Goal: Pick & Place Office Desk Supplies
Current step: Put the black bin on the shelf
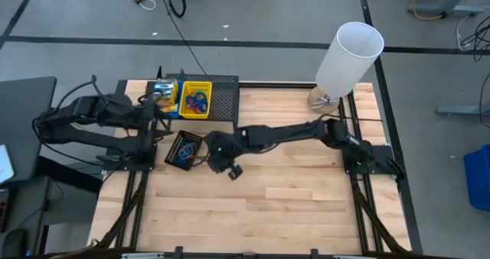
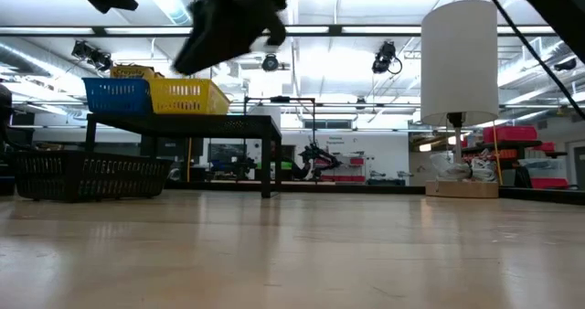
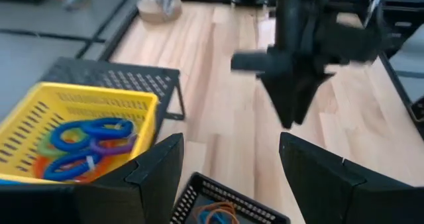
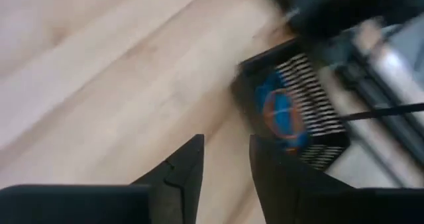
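No writing is readable. The right end effector (image 1: 232, 169), slightly parted and empty, hovers beside the black slotted plastic bin (image 1: 184, 149); the left end effector (image 3: 228, 174) is open, empty.

Yellow bin (image 1: 196, 99) of coloured loops (image 1: 197, 102) on rack; black bin (image 1: 184, 149) tableside.

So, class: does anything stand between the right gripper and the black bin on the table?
Nothing visible does. The right gripper hangs above bare wood just beside the black bin, which holds blue and orange loops; only open tabletop separates them.
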{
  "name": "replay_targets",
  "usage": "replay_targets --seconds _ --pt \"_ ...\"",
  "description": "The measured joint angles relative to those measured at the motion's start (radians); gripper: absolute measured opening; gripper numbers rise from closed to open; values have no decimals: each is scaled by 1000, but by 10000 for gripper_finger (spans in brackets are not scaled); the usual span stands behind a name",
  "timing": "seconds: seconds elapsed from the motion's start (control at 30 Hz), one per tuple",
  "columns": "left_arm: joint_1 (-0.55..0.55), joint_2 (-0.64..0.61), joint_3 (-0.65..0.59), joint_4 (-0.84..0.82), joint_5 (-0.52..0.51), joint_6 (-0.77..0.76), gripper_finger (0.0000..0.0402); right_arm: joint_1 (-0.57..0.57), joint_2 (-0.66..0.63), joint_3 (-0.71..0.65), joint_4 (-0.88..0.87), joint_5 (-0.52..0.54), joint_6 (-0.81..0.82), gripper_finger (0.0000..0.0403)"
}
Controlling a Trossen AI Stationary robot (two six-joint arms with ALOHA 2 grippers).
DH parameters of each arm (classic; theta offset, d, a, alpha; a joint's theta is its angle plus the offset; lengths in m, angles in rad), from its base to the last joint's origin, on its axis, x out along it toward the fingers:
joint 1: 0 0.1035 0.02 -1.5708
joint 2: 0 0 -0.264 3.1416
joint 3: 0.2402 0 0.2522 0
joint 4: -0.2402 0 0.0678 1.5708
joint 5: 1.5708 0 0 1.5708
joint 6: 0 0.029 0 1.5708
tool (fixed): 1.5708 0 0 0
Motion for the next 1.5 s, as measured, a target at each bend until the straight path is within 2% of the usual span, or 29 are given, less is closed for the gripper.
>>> replay_targets --seconds 0.17,0.4,0.8,0.93,1.17,1.27,1.4,1.5 --pt "0 78 0 1 24 -26 257 0 94 -5 71 11 -40 142" --pt "-1 185 0 46 29 9 257 -35 147 -4 219 24 -80 152" --pt "0 204 0 168 25 58 257 -93 209 0 339 -18 -87 153" --pt "-1 204 0 168 23 32 257 -105 210 -2 328 -19 -80 153" --pt "-52 226 -1 104 99 -27 257 -56 129 -1 201 -57 -73 153" --pt "-92 230 -1 52 86 -73 257 4 112 1 118 -66 -72 153" --pt "-145 255 -1 -4 51 -162 257 67 112 -1 -38 -18 -44 153" --pt "-196 296 -1 -19 11 -200 257 84 96 -2 -100 -111 38 153"
